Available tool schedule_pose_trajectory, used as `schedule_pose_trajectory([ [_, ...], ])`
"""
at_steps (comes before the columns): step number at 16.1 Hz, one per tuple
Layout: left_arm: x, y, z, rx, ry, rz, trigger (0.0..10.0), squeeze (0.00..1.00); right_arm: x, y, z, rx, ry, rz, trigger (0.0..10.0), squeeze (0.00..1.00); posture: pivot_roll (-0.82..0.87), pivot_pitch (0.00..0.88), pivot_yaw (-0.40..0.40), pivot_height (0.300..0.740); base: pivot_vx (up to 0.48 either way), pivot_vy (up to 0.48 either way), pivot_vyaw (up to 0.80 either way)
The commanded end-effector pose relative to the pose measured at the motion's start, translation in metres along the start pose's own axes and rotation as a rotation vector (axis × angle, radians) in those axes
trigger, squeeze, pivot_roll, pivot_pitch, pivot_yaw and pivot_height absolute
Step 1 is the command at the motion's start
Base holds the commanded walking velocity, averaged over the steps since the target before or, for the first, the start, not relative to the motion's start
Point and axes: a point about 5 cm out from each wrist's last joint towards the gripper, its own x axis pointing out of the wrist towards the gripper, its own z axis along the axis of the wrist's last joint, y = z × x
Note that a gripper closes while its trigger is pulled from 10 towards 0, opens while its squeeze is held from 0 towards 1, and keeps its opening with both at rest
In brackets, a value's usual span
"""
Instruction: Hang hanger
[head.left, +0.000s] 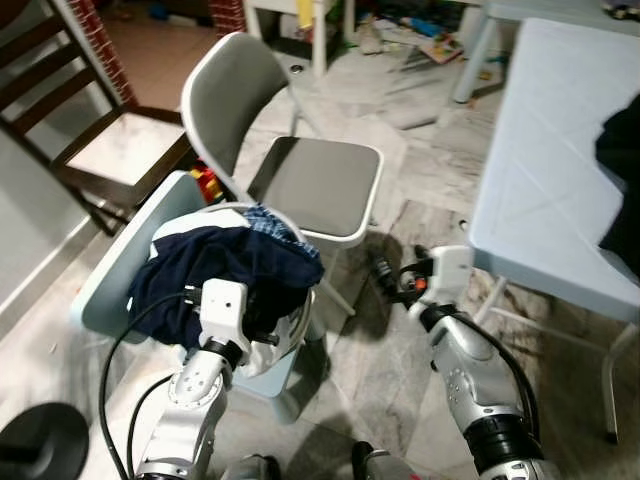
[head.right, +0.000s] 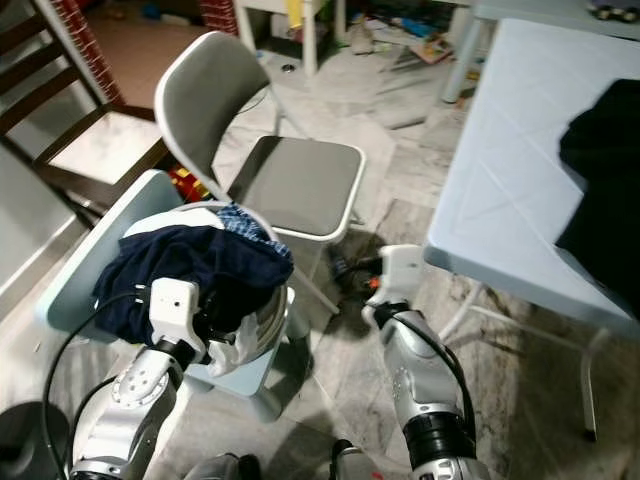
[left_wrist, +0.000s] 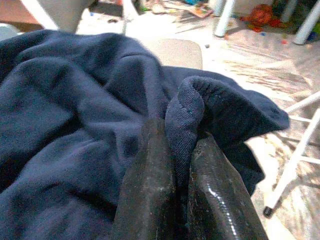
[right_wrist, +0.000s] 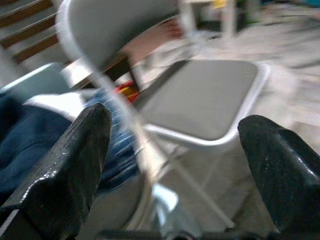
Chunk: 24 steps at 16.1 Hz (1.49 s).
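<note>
A heap of navy clothing (head.left: 230, 265) fills a white basket (head.left: 292, 335) that rests on a low pale-blue chair (head.left: 118, 252). My left gripper (left_wrist: 182, 137) is at the heap's near right side, shut on a thick fold of the navy garment (left_wrist: 75, 125); the fold bulges up between the fingers (left_wrist: 150, 170). My right gripper (head.left: 388, 275) hangs low over the floor beside the grey folding chair (head.left: 315, 180). It is open, its fingers (right_wrist: 75, 160) wide apart, with nothing between them.
A pale-blue table (head.left: 555, 190) stands at the right with a dark garment (head.right: 600, 170) on it. A wooden chair (head.left: 110, 140) is at the back left. A black round base (head.left: 40, 440) sits by my left side. Toys litter the far floor.
</note>
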Motion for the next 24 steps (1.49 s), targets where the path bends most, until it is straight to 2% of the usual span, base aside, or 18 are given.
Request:
schedule_pose_trajectory([
  [1,-0.004,0.003,-0.004,-0.005,0.019,0.020,10.0,0.00,-0.005,0.008,-0.015,-0.035,0.080,0.070,10.0,0.00,0.03,0.197,0.026,0.740,0.000,0.000,0.00],
  [2,-0.004,0.002,-0.005,-0.003,0.024,0.018,10.0,0.00,-0.013,0.008,-0.033,-0.094,0.180,0.092,10.0,0.00,0.03,0.200,0.025,0.740,0.000,0.000,0.00],
  [4,-0.005,0.002,-0.007,0.002,0.029,0.022,10.0,0.00,-0.020,0.005,-0.046,-0.107,0.244,0.070,10.0,0.00,0.03,0.202,0.025,0.740,0.000,0.000,0.00],
  [5,-0.008,0.002,-0.015,0.007,0.076,0.036,10.0,0.00,-0.024,0.005,-0.047,-0.095,0.236,0.063,10.0,0.00,0.02,0.206,0.022,0.740,0.000,0.000,0.00],
  [8,-0.011,0.003,-0.021,0.024,0.098,0.049,10.0,0.00,-0.026,0.009,-0.048,-0.099,0.239,0.078,10.0,0.00,0.02,0.209,0.022,0.740,0.000,0.000,0.00],
  [11,-0.010,0.004,-0.019,0.028,0.096,0.057,10.0,0.00,-0.025,0.011,-0.050,-0.103,0.246,0.082,10.0,0.00,0.02,0.211,0.022,0.740,-0.085,0.000,0.00],
  [24,-0.008,0.001,-0.018,0.031,0.095,0.045,10.0,0.00,-0.021,0.010,-0.046,-0.112,0.230,0.072,10.0,0.00,0.03,0.205,0.016,0.740,-0.300,0.000,0.00],
])
